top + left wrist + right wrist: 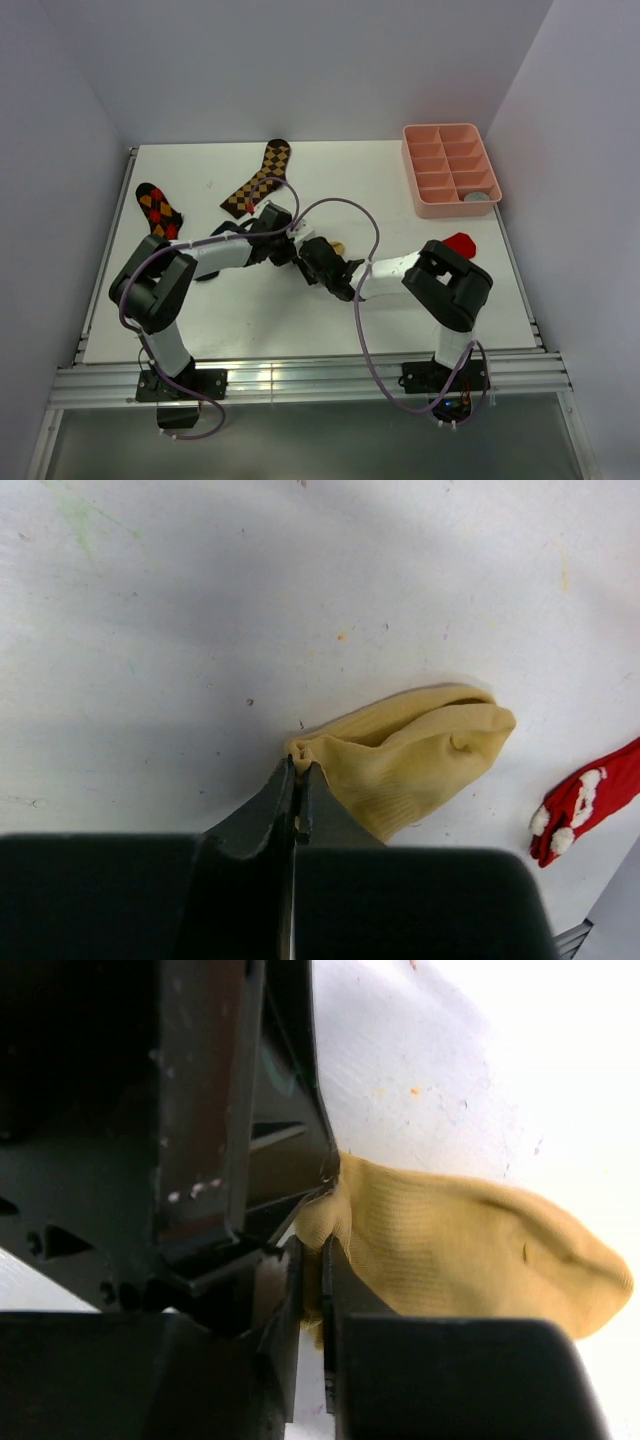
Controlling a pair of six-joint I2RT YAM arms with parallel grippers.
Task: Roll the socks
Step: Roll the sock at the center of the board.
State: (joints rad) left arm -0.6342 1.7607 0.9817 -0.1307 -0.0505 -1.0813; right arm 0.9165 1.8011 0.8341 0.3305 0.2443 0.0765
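Note:
The mustard yellow sock (410, 750) lies on the white table, and only a small bit of it (338, 247) shows in the top view between the two arms. My left gripper (300, 767) is shut on a pinch of the sock's near edge. My right gripper (322, 1260) is shut on the same end of the sock (470, 1250), right beside the left gripper's fingers (240, 1110). The two grippers meet at the table's middle, the left (290, 250) and the right (316, 258). A grey item (480, 196) sits in a tray compartment. The navy sock is partly in view under the left arm.
A pink compartment tray (420, 185) stands at the back right. A red sock with white trim (460, 243) lies right of the grippers and also shows in the left wrist view (585, 800). Two argyle socks lie at back centre (260, 178) and left (158, 210).

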